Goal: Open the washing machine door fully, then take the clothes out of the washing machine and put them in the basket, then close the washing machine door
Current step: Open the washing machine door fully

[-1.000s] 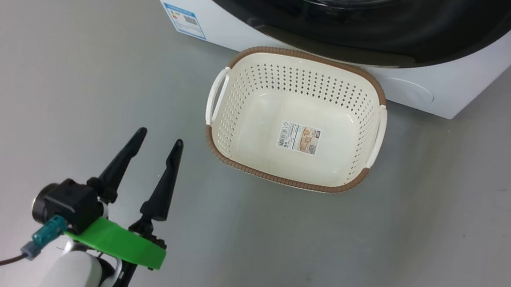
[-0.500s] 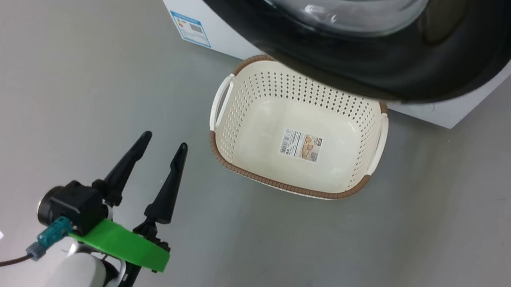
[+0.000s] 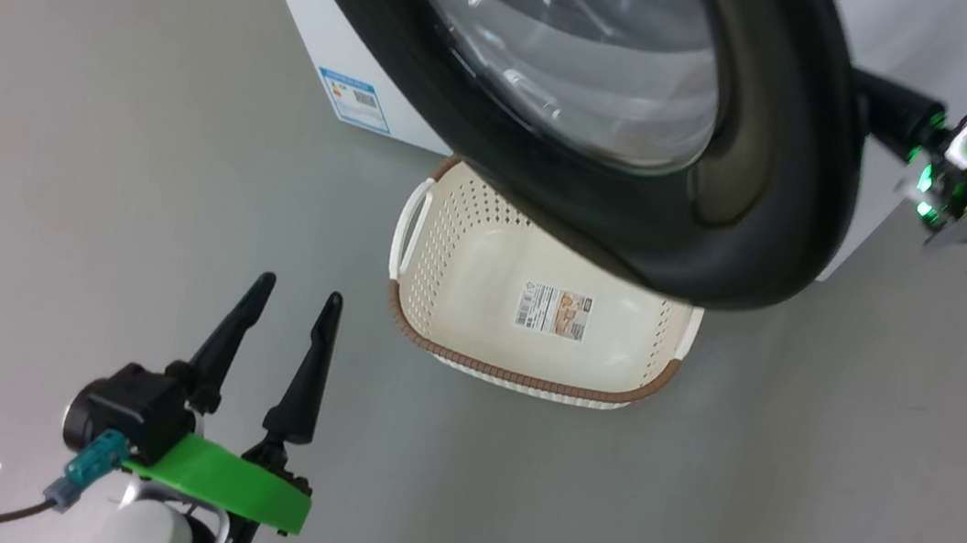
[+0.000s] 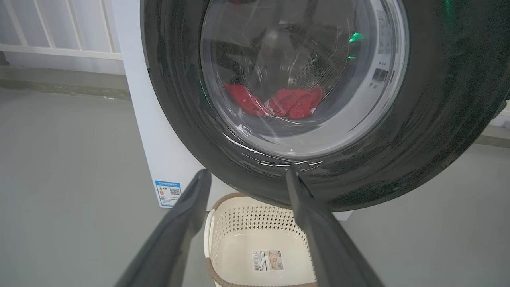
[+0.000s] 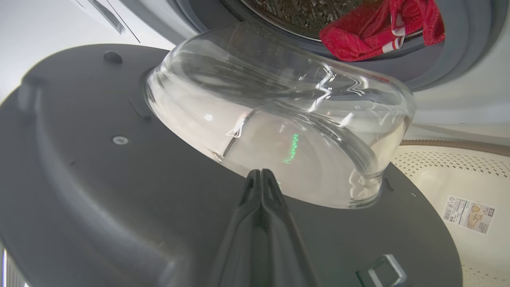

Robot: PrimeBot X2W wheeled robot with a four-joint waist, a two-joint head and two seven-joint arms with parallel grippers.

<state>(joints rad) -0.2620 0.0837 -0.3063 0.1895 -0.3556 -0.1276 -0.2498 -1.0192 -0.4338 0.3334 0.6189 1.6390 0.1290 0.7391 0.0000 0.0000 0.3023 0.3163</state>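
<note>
behind the washing machine door point(image 3: 765, 158), the right claw point(image 5: 261, 175) is pinched closed (seemingly empty); the left claw point(image 3: 299, 288) gapes empty.

Left gripper point(image 3: 300, 288): tapering black fingers point(image 3: 307, 370); green bracket point(image 3: 222, 481) behind; white forearm point(image 3: 147, 530) beneath bracket; tagged dark cable point(image 3: 13, 500) beside bracket.

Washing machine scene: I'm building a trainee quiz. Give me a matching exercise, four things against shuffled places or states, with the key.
1. washing machine door
2. clothes
3. basket
4. left gripper

A. empty, on the floor
B. inside the drum
C. jaws apart, holding nothing
D. swung partly open

Pairs: 1-D, 2-B, 3-A, 4-C
</note>
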